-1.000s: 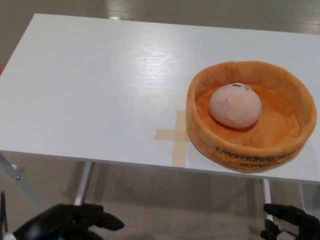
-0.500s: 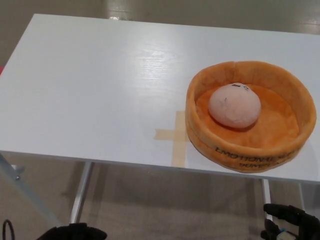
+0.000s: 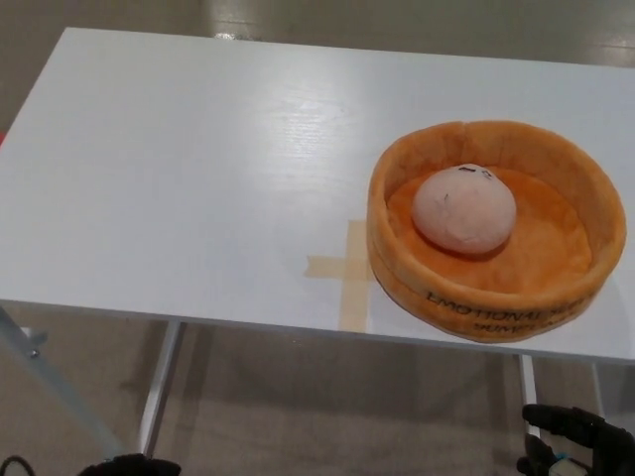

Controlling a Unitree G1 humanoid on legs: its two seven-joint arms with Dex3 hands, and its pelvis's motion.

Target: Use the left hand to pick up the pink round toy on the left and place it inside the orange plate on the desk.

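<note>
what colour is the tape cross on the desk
Pale tan, on the white desk beside the orange plate; the tape cross shows in the head view.

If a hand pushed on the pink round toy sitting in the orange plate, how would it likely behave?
The pink round toy looks like soft plush, so it would probably squash rather than slide stiffly. Its domed shape suggests it could roll, but the raised padded wall of the orange plate would likely stop it. It seems light for its size.

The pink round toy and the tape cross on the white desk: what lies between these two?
In the head view, only the soft orange plate's near-left wall separates the pink round toy from the tape cross.
</note>
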